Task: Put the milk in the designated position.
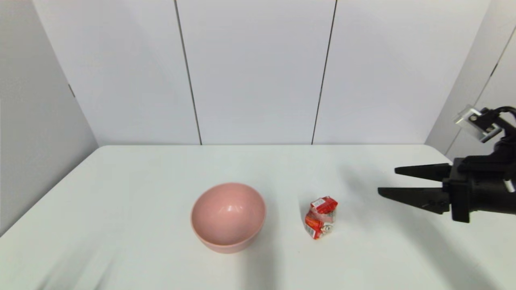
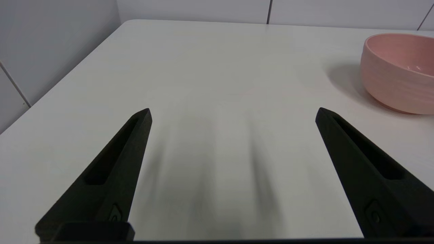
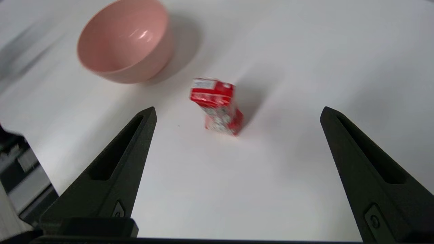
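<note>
Nearest the head camera, the pink bowl (image 1: 228, 216) is set on the white table (image 1: 121, 193), with the milk (image 1: 321, 217) standing apart on its right side. The right gripper (image 1: 387, 182) is held spread and empty above the table, right of the carton. The carton should be straddled squarely before closing. Bare tabletop is left all around. The left gripper (image 2: 234, 115) is parked, spread wide.

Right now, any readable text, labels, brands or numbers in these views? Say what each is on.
None legible.
Small red and white drink carton: printing on its front and top, too blurred to read in the head and right wrist views.
Pink plastic bowl: no markings.
White table: no markings.
</note>
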Controlling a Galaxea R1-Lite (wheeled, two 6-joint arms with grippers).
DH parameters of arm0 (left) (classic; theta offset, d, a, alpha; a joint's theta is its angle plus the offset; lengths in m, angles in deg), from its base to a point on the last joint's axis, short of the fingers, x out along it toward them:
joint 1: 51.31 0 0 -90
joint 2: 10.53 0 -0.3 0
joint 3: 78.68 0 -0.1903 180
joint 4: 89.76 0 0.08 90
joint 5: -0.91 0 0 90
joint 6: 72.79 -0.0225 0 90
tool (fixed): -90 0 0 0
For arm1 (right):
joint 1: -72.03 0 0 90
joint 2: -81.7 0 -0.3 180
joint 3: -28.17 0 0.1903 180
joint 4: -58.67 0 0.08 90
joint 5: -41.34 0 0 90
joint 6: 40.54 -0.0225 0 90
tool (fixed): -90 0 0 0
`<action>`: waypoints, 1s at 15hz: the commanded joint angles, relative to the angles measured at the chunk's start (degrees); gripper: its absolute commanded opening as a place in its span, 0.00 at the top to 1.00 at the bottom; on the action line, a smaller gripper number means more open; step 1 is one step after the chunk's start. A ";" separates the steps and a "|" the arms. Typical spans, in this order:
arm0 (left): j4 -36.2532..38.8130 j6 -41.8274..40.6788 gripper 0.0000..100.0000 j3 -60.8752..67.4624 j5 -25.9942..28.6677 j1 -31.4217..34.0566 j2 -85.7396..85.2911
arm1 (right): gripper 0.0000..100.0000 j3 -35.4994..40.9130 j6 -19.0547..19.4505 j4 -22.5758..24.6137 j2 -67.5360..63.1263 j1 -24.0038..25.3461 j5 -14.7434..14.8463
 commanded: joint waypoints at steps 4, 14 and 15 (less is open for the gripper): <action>0.02 0.04 0.00 0.00 0.02 0.07 0.07 | 0.00 2.53 -12.45 -7.95 21.05 -2.93 21.88; 0.02 0.04 0.00 0.00 0.02 -0.02 0.07 | 0.00 34.26 -12.01 2.68 57.00 -4.16 22.67; 0.02 0.04 0.00 0.00 0.02 0.07 0.07 | 0.00 37.25 -12.01 3.30 59.73 -4.42 23.03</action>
